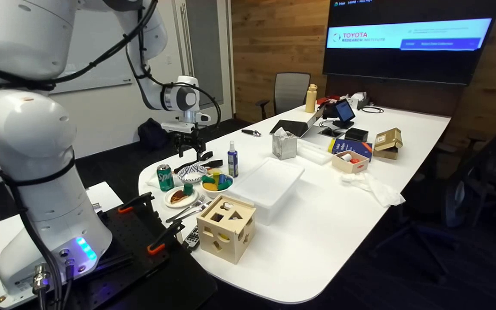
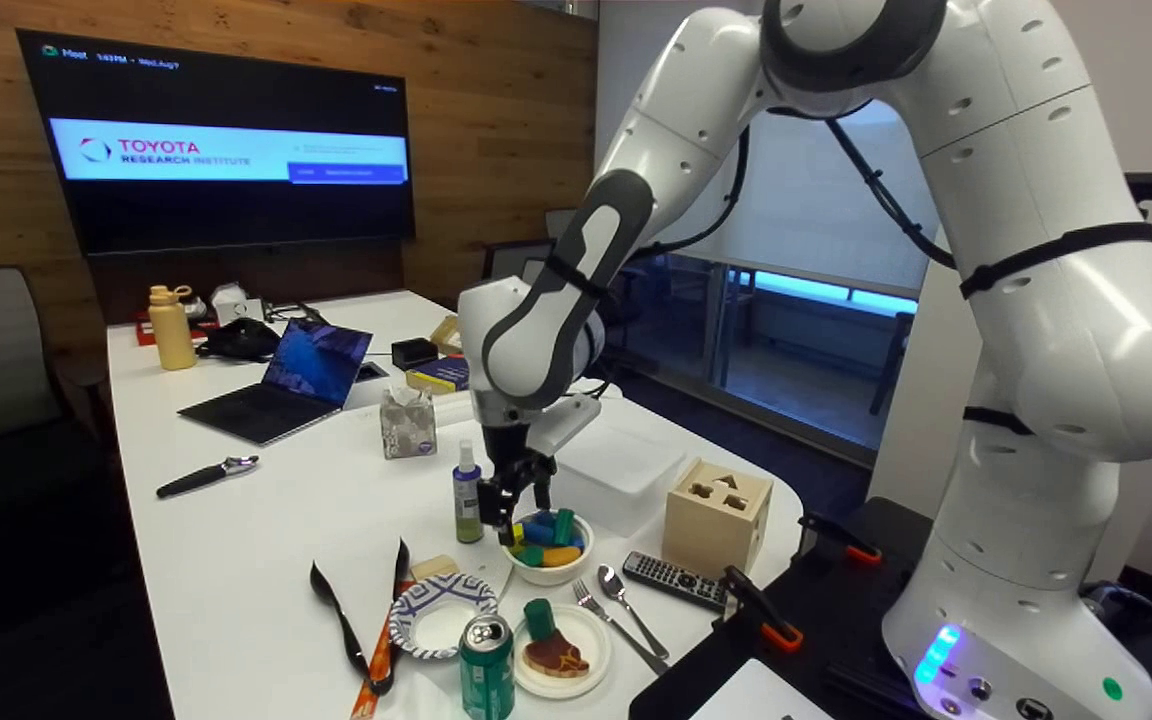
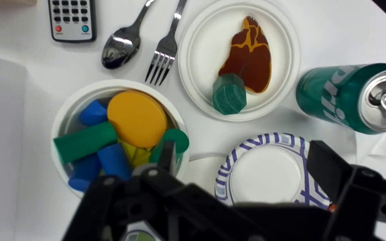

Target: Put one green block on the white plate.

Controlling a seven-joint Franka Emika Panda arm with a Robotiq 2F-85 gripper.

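Note:
The white plate holds a reddish-brown toy steak and one green block near its rim. This plate also shows in both exterior views. A white bowl holds green blocks with blue, yellow and orange pieces; it also shows in an exterior view. My gripper is open and empty, raised above the table. In the wrist view its left finger overlaps a green block at the bowl's edge, and its right finger overlaps the patterned dish. The gripper also shows in both exterior views.
A blue-patterned dish lies beside the bowl. A green can stands by the plate. A fork, a spoon, a remote, a wooden shape box, a clear bin and a spray bottle are nearby.

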